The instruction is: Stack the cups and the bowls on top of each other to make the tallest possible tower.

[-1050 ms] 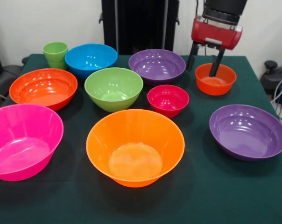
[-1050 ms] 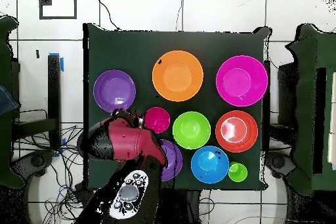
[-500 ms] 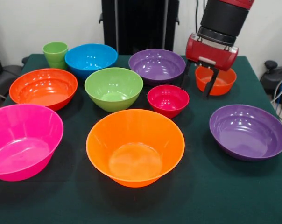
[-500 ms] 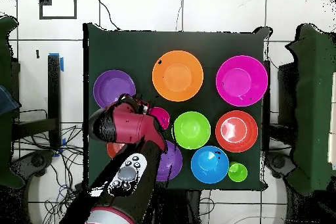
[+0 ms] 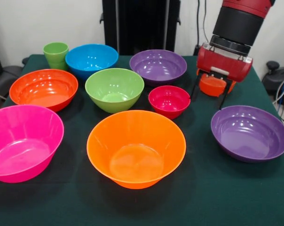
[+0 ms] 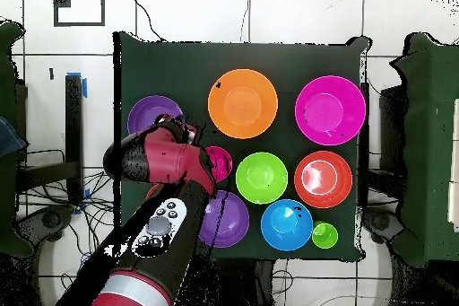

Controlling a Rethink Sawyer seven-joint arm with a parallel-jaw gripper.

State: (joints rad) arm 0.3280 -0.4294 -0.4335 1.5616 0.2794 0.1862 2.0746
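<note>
Ten pieces of plastic tableware are seen spread, all upright and unstacked, on a dark green table point(image 5: 217, 197). The gripper point(image 5: 209, 96) is shown with its two black fingers point(image 5: 194, 88) held apart, and a small red-orange bowl point(image 5: 212, 84) is seen between and just behind them; whether it is touched cannot be told. A small magenta-red bowl point(image 5: 169, 100) sits just beside one finger, a purple bowl point(image 5: 249, 132) just beside the other. A second purple bowl point(image 5: 158, 65) lies behind. Farther from the fingers are placed a green bowl point(image 5: 114, 89), a blue bowl point(image 5: 91, 59), a light-green cup point(image 5: 55, 54), a wide red-orange bowl point(image 5: 43, 88), a pink bowl point(image 5: 22, 141) and a large orange bowl point(image 5: 136, 147).
</note>
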